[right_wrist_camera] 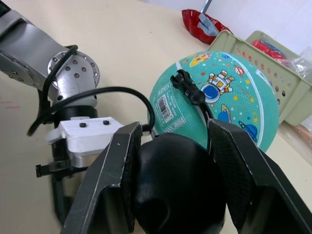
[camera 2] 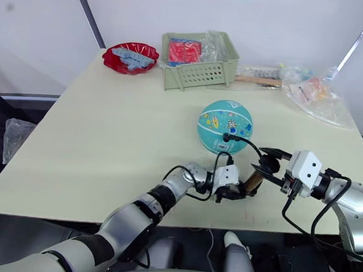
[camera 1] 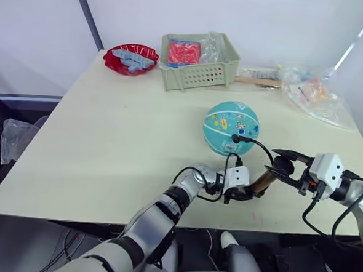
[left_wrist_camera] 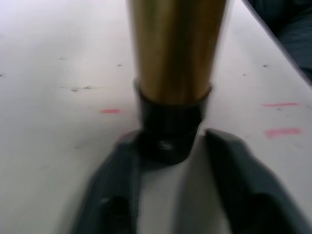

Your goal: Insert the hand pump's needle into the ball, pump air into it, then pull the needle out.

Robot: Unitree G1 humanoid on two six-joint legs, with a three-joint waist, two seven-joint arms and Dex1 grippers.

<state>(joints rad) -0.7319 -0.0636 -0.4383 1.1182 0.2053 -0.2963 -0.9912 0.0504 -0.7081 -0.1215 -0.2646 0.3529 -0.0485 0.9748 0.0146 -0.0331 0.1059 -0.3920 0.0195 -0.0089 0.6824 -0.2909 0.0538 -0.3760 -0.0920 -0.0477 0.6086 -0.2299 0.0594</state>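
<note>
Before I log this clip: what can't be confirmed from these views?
- The needle: its black fitting sits against the ball; the pin itself is hidden.
- Left wrist view: the hand pump is cut off by the top edge.
- Basket contents: too small to identify in the head views.

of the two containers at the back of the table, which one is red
The shallow red bowl at the table's far left corner, holding something pale blue. The other, the green slotted basket beside it, holds a red item.
</note>
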